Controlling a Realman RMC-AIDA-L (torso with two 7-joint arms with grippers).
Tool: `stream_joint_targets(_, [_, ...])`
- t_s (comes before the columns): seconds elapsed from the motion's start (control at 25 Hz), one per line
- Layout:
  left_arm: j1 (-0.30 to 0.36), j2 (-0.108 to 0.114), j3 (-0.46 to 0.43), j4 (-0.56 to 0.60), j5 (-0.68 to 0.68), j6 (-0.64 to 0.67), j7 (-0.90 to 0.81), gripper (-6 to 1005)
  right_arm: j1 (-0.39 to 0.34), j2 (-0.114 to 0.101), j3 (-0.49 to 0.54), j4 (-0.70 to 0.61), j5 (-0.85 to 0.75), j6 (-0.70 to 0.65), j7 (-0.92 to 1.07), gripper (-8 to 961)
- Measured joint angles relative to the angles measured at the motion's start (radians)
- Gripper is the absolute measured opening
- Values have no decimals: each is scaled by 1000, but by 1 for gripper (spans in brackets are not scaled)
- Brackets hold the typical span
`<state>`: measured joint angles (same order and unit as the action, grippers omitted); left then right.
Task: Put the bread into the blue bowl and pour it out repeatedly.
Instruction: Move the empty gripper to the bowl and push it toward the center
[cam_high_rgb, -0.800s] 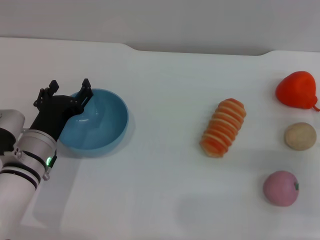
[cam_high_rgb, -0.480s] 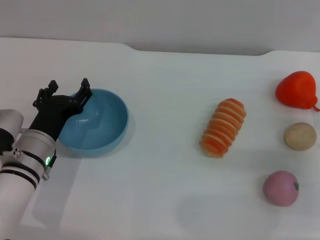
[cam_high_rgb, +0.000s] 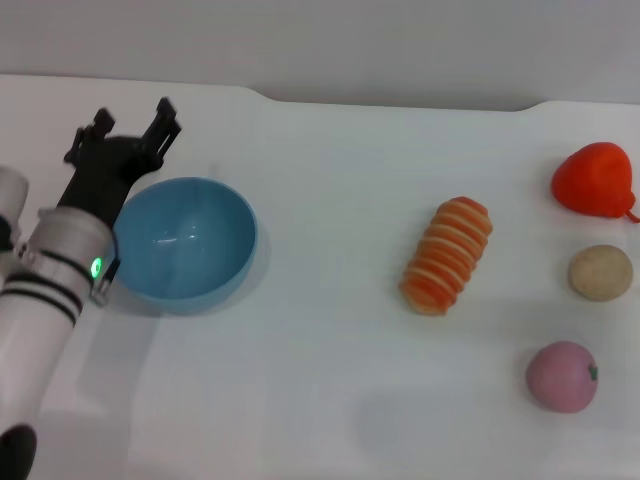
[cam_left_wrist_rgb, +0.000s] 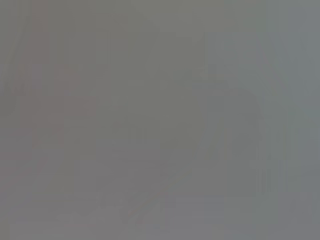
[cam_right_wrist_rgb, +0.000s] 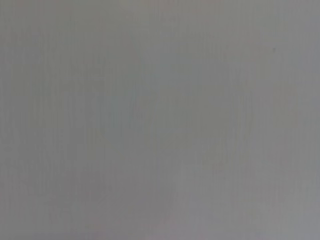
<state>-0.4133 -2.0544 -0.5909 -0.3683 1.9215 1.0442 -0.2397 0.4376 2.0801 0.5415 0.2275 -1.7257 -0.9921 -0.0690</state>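
The blue bowl stands upright and empty at the left of the white table. My left gripper is raised just beyond the bowl's far left rim, open, with nothing between its black fingers. The bread, striped orange and cream, lies on the table right of centre, well away from the bowl. My right gripper is out of view. Both wrist views show only a flat grey blur.
At the right side sit a red toy fruit, a small round tan ball and a pink ball-shaped fruit. The table's far edge runs along the top, against a grey wall.
My left gripper has risen away toward the table's far edge. The bowl and the bread have stayed in place.
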Motion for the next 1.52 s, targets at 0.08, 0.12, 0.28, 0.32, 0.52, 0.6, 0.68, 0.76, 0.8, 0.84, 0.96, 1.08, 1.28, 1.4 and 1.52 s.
stream_joint_targets(0.08, [-41,4,2,13,1,-21,-19,859,0,0,0,-1,0,0,0,686])
stream_joint_targets(0.12, [-61,6,4,18,2,-39,-28,859,0,0,0,-1,0,0,0,686])
stream_joint_targets(0.28, [-143,30,4,20,38,-153,-96,859,0,0,0,-2,0,-4,0,686])
stream_joint_targets(0.32, [-160,39,3,17,57,-187,-122,859,-1,0,0,-2,0,-4,0,686])
stream_joint_targets(0.52, [-231,85,0,7,146,-294,-231,859,-6,-2,0,-4,0,-5,0,684])
stream_joint_targets(0.6, [-252,106,0,2,184,-334,-269,859,-7,-2,0,-8,0,-5,0,684])
stream_joint_targets(0.68, [-274,134,-1,-6,215,-389,-314,859,-7,-2,0,-11,0,-4,0,685])
stream_joint_targets(0.76, [-301,174,-1,-22,249,-470,-379,859,-7,-2,0,-13,0,-1,0,686])
stream_joint_targets(0.8, [-311,188,-1,-28,260,-495,-400,859,-7,-2,0,-14,0,-1,0,686])
stream_joint_targets(0.84, [-322,207,-2,-41,279,-523,-424,859,-7,-2,0,-16,0,-1,0,686])
stream_joint_targets(0.96, [-344,268,-33,-100,337,-616,-457,859,-7,-2,0,-28,0,0,0,685])
stream_joint_targets(1.08, [-351,349,-160,-265,457,-917,-454,859,-7,-2,0,-39,0,2,0,685])
stream_joint_targets(1.28, [-311,364,-401,-473,526,-1300,-288,860,-11,-3,0,-49,0,3,0,684])
stream_joint_targets(1.4, [-241,256,-740,-594,531,-1580,65,860,-11,-3,0,-53,0,3,0,684])
stream_joint_targets(1.52, [-189,91,-1133,-685,534,-1806,458,860,-11,-3,0,-54,0,3,0,684])
